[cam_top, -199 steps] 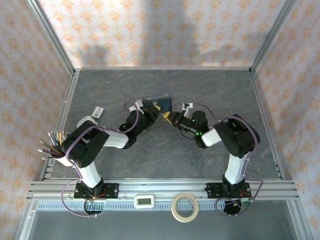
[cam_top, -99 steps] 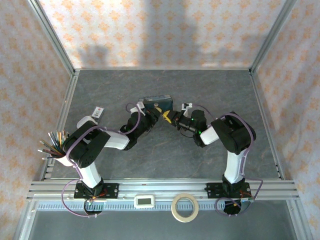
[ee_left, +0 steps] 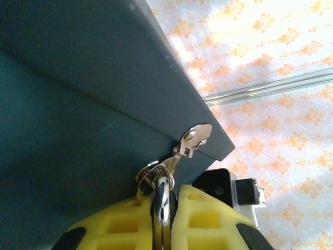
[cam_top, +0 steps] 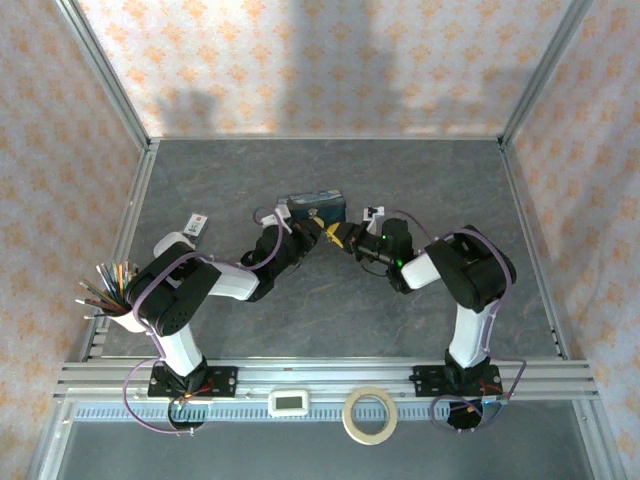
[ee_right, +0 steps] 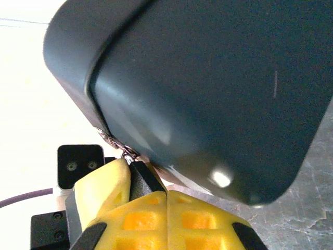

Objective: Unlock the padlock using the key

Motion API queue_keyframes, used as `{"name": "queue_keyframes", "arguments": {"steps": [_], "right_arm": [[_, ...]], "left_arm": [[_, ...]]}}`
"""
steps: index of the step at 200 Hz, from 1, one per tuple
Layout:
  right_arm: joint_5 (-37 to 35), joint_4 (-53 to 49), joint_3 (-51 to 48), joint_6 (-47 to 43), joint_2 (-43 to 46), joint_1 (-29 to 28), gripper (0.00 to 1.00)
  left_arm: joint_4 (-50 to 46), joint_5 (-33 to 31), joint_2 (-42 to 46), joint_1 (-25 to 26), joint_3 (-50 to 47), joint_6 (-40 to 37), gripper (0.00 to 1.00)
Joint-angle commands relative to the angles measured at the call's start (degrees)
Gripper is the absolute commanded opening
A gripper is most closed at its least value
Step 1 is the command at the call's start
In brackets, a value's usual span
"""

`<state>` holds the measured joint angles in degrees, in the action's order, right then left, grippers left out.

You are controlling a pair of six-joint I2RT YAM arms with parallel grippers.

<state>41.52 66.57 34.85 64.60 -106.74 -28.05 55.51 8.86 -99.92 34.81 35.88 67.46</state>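
Observation:
The blue tin (cam_top: 315, 207) lies mid-table, filling the left wrist view (ee_left: 78, 130) and the right wrist view (ee_right: 208, 94). The padlock (ee_left: 162, 204) hangs by its silvery shackle from the ring of the tin's hasp (ee_left: 195, 138). My left gripper (ee_left: 165, 191) is shut on the padlock, yellow pads either side of the shackle. The padlock's black body (ee_right: 143, 179) sits against my left finger (ee_right: 101, 187). My right gripper (ee_right: 166, 194) is shut, pads pressed together, their seam touching the body's lower corner. The key is hidden. Both grippers meet just in front of the tin: left (cam_top: 312, 232), right (cam_top: 341, 238).
A cup of coloured pencils (cam_top: 105, 290) stands at the left edge beside the left arm's base. A small white tag (cam_top: 196, 225) lies left of the tin. A tape roll (cam_top: 370, 413) and a white device (cam_top: 292, 402) sit on the front rail.
The tin has hardly moved or turned. The right arm has edged left toward it. Both grippers stay shut.

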Motion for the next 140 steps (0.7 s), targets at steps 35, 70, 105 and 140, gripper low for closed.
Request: {"name": "queue_keyframes", "arguments": {"steps": [35,70,105,140], "right_arm": [[-5.64,-9.80,-0.86,-9.94,7.43,-0.08,0.30],[-5.26,-9.09,-2.83,-10.97,8.78,0.10,0.36],[-8.87,-16.86,-4.59,-17.49,14.37,0.10,0.41],[-12.04,-28.27,-4.87,-25.16,22.04,0.10,0.42]], "left_arm": [[-2.01,2.24,0.02,2.80,4.33,-2.44,0.00],[-0.77,2.21,-0.82,2.21,4.34,-1.25,0.00],[-2.36,1.37,-0.95,1.85,4.96,-0.75,0.00],[-2.51,1.00,-0.98,1.49,5.33,-0.33,0.00]]}}
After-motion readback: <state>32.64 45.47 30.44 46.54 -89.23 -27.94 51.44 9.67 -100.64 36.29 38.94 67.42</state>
